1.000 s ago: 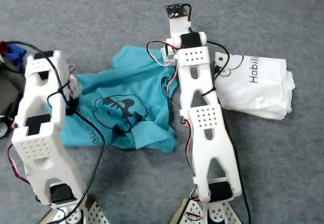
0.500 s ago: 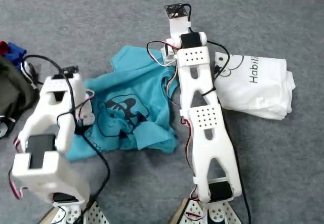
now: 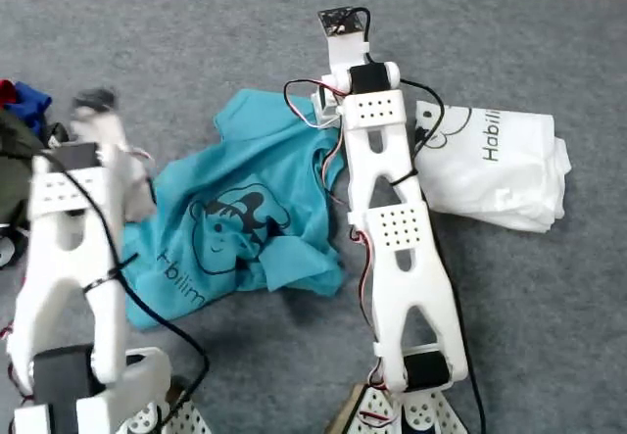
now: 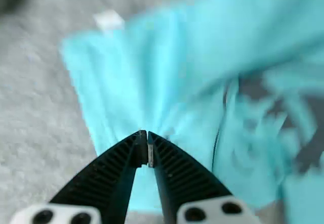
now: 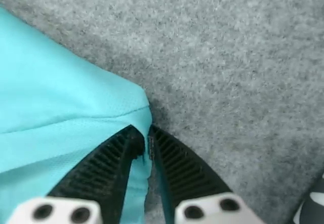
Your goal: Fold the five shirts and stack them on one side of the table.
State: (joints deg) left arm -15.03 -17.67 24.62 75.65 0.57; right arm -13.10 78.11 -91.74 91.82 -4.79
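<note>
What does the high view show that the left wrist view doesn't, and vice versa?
High view: the right arm and a folded white shirt beside it. Left wrist view: the left gripper shut on nothing above the cloth, and a small white tag at the cloth's edge. Both: the teal shirt on the grey table.
</note>
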